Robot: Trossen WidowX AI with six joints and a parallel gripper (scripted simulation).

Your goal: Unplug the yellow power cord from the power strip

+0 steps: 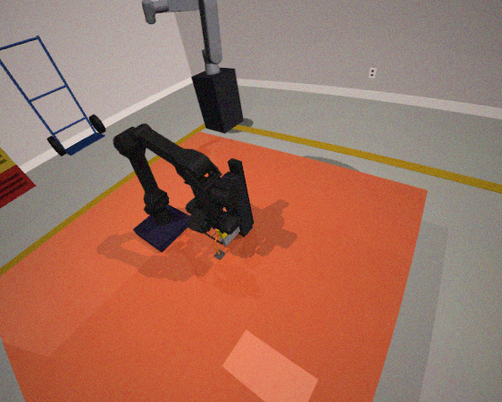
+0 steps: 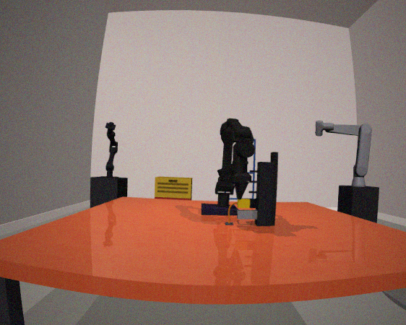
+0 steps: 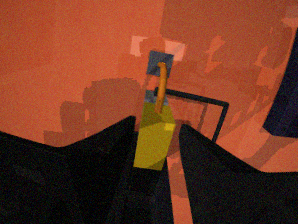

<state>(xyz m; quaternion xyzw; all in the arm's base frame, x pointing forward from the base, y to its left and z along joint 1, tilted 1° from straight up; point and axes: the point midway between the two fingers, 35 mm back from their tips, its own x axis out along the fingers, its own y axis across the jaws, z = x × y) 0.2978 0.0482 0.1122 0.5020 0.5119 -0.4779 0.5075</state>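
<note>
Claw point(image 1: 221, 223) point(image 2: 241, 196) point(image 3: 157, 125) — part-open, nothing gripped. Yellow plug point(image 1: 221, 233) point(image 2: 243, 204) point(image 3: 154, 137) — between your fingertips, apparently seated on the grey strip point(image 1: 230, 237) point(image 2: 247, 214). Centre, lower, close squarely; then pull straight out, unplugging without twist.

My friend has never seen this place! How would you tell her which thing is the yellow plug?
Find the big orange table, then the tall black upright on it. Beside its foot sits a small grey block. The plug is the yellow block above it, the one with an orange cord.
</note>
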